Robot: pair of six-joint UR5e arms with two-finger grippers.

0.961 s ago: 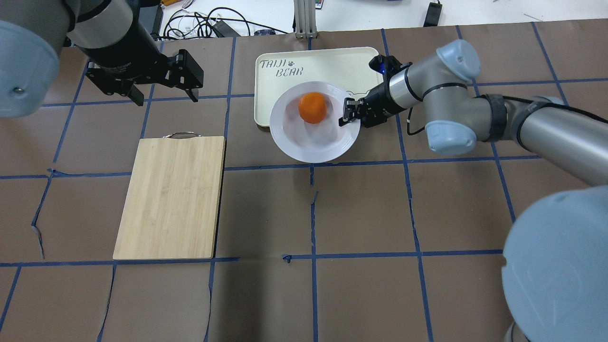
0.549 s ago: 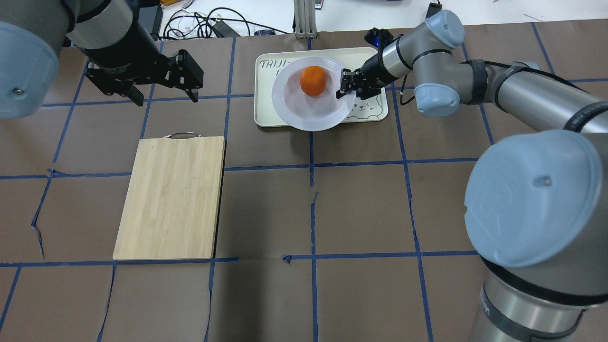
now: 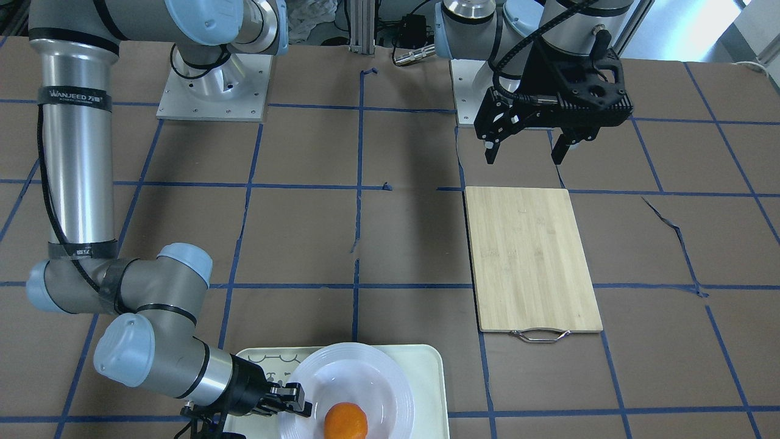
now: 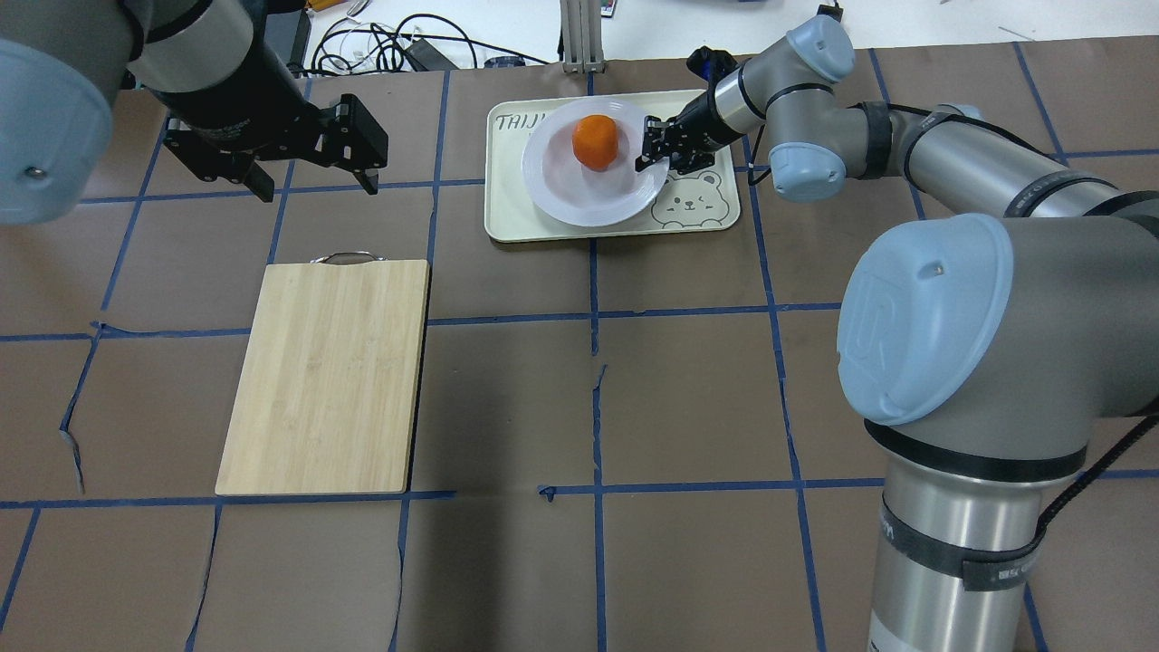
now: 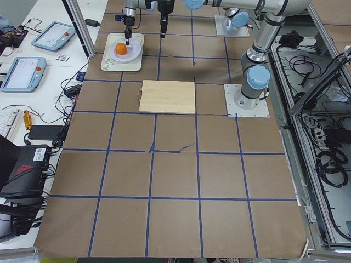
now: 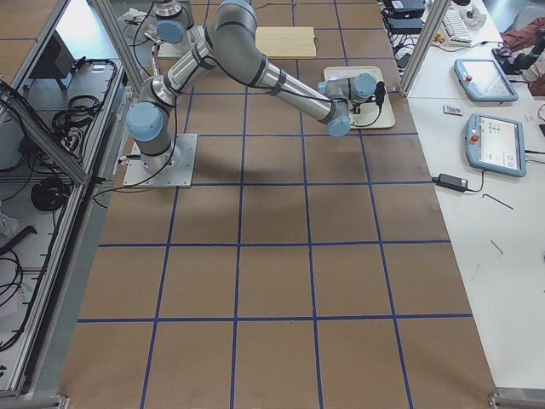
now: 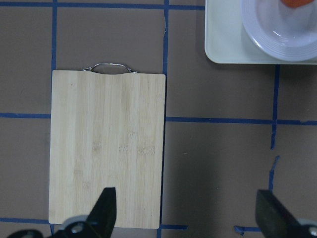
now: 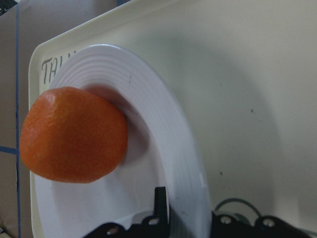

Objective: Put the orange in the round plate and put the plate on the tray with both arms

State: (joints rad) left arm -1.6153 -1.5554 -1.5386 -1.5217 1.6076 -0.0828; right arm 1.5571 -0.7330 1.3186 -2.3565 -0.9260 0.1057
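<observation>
- Board (image 4: 326, 376): nearest us, well off the tray's (image 4: 512, 217) left and near side, flat, metal handle toward the tray. Nothing on it.
- Left gripper (image 4: 319, 188): raised over the table, well left of the tray. Jaws spread wide with nothing between them. Its wrist view looks down on the board and catches only the tray's corner.
- Tray: long axis runs left-right. The bear drawing at its near right corner is uncovered.
- Plate (image 4: 579, 213): over the tray's left and middle part, hiding most of the lettering, with its whole outline inside the tray's rim. We cannot tell whether it rests on the tray or hangs just above it.
- Orange (image 4: 595, 142): in the plate's well, toward the side far from us.
- Right gripper (image 4: 654, 149): over the tray's middle, clamped on the plate's right-hand rim. The wrist view shows one finger on the ridged upper face. The other is hidden, presumably beneath.

Key relation: the plate lies left of the right gripper, along the tray's long axis, and the arm comes in from the right. Being round, the plate has no long axis of its own to align. The right arm is at the plate and the left is well apart.

We judge the task nearly done. What remains is to settle the plate, let go, and draw back rightward without dragging the rim.
</observation>
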